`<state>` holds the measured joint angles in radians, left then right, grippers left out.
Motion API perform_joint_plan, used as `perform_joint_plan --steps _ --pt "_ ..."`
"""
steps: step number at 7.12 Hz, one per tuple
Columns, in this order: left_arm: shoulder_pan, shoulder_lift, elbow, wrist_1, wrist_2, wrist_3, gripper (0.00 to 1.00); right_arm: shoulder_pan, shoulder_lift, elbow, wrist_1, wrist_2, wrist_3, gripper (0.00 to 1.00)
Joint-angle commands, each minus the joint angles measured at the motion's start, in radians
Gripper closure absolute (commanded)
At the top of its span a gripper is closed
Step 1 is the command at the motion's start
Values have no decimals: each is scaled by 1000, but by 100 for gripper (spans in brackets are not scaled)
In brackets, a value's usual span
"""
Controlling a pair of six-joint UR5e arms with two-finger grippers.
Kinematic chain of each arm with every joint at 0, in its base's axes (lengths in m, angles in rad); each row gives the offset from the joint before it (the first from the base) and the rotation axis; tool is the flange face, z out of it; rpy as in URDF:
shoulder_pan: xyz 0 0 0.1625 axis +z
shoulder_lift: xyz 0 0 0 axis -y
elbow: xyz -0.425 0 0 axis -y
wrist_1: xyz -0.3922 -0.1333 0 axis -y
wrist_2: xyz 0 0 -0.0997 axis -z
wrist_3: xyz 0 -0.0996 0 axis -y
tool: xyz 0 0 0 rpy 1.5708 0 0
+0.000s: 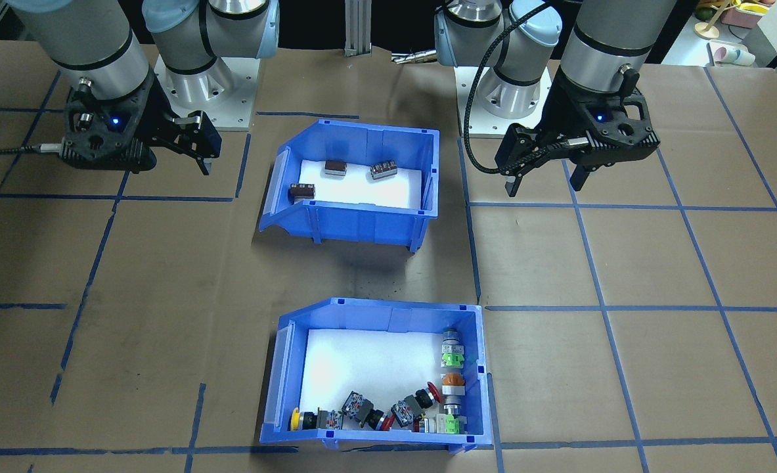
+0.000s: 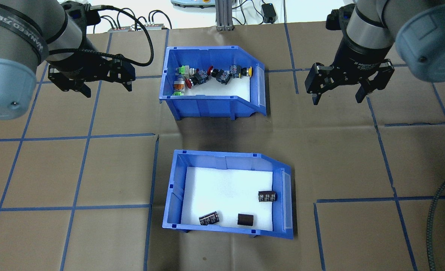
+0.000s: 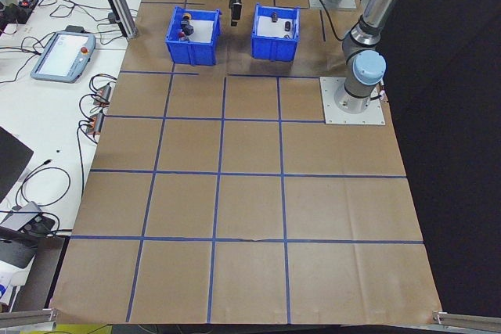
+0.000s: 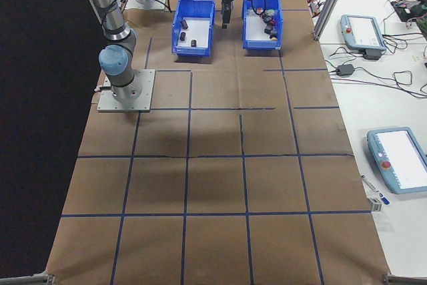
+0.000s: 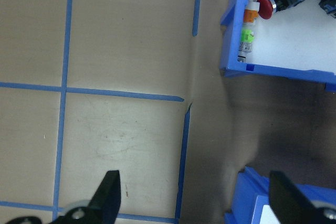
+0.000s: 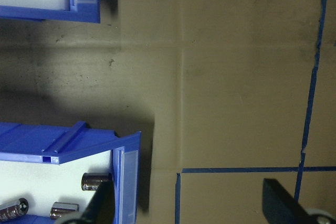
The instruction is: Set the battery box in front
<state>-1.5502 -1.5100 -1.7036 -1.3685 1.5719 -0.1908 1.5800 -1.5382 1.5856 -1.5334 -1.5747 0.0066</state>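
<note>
Over the brown table (image 2: 94, 169), left gripper (image 2: 107, 87) and right gripper (image 2: 339, 98) hover — jaws spread wide, holding nothing.

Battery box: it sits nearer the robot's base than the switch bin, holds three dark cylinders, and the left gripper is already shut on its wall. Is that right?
Not quite. The left gripper is open and hangs over bare table, apart from both bins, as the overhead exterior view shows. The rest holds: the battery box is the nearer bin, behind the switch bin, with three dark cylinders inside.
</note>
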Motion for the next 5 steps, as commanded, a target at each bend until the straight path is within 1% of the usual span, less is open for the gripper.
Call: perform_joint_plan --steps 1,2,3,4,5 --pt "-1 92 -113 -9 8 -456 0 15 100 -103 13 1 -17 0" --pt "-4 144 -192 -35 8 -686 0 46 146 -155 13 1 -78 0" --pt "-13 207 -288 -27 -3 -861 0 72 192 -200 6 1 -202 0" --pt "-16 249 -363 -27 -3 -1001 0 104 240 -255 -4 -1 -343 0" --pt "-54 251 -392 -29 -39 -1174 0 141 286 -322 -1 -1 -478 0"
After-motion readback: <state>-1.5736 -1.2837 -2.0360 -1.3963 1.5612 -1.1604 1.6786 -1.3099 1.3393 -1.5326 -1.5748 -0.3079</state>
